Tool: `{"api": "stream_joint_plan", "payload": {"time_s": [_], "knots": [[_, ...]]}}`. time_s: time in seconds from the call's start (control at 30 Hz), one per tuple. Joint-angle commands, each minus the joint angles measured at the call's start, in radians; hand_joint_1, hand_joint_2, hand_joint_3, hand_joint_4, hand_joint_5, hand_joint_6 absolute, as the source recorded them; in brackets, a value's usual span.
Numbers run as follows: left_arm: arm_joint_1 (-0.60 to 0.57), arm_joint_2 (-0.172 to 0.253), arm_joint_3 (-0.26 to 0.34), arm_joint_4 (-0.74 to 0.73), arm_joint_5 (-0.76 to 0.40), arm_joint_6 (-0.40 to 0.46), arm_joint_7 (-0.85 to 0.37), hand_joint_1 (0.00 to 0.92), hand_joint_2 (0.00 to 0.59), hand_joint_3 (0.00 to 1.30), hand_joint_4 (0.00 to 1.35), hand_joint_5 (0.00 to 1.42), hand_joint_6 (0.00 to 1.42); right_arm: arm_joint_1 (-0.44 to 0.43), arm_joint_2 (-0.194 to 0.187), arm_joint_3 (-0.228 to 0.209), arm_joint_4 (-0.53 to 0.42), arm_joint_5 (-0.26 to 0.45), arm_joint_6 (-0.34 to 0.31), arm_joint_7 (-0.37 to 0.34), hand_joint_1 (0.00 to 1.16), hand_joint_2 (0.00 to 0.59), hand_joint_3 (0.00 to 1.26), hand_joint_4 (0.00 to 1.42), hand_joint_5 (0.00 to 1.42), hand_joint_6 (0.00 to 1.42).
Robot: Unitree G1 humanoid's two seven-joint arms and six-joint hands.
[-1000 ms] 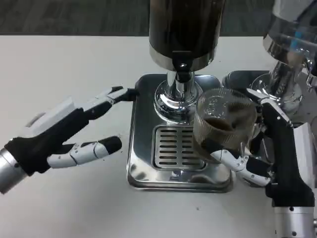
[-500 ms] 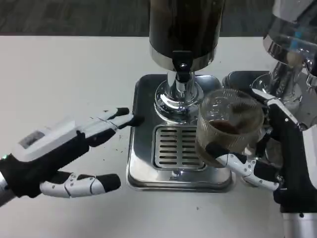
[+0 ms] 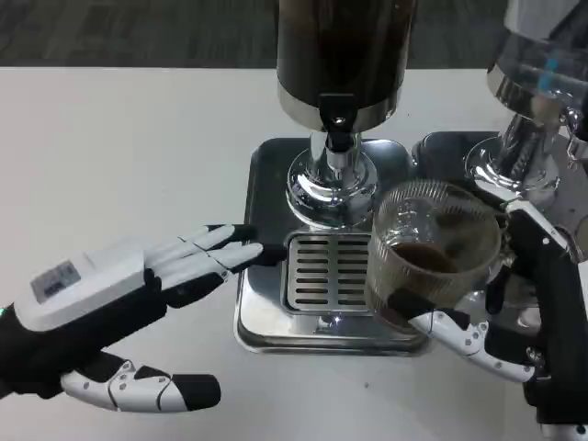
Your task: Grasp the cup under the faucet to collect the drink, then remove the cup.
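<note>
A ribbed clear glass cup with dark drink in its bottom is gripped by my right hand, held over the right edge of the steel drip tray, to the right of the faucet. The faucet juts from the dark drink dispenser above the tray's slotted grate. My left hand hovers at the left with its fingers spread and nothing in it; its fingertips reach the tray's left rim.
A second dispenser with a chrome base stands at the back right, close behind my right hand. Bare white table stretches to the left and along the front edge.
My right hand has carried the cup a little right and toward me, away from the faucet. My left hand has moved toward the front, its fingertips still at the tray's left rim.
</note>
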Motion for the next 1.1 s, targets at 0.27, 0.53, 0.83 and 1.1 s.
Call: {"api": "stream_joint_plan", "payload": {"time_s": [0.27,0.53,0.83,1.1], "knots": [[0.070,0.068,-0.012,-0.068,-0.033,-0.028,-0.003,0.000,0.162,0.05,0.00,0.00,0.01,0.082,0.015,-0.019,-0.134,0.045,-0.026,0.043,0.88,0.155,0.63,0.70,0.90,1.25],[0.109,0.081,-0.017,-0.115,-0.057,-0.020,-0.002,0.000,0.161,0.06,0.00,0.00,0.01,0.149,0.046,-0.006,-0.214,0.028,-0.015,0.062,0.87,0.161,0.64,0.71,0.91,1.25],[0.126,0.085,-0.018,-0.128,-0.067,-0.014,0.001,0.000,0.161,0.07,0.00,0.00,0.01,0.185,0.069,-0.001,-0.268,0.024,0.007,0.090,0.87,0.163,0.64,0.71,0.91,1.25],[0.125,0.083,-0.017,-0.129,-0.070,-0.008,0.001,0.000,0.161,0.07,0.00,0.00,0.01,0.174,0.067,-0.013,-0.267,0.039,0.017,0.109,0.87,0.164,0.64,0.71,0.91,1.25]]}}
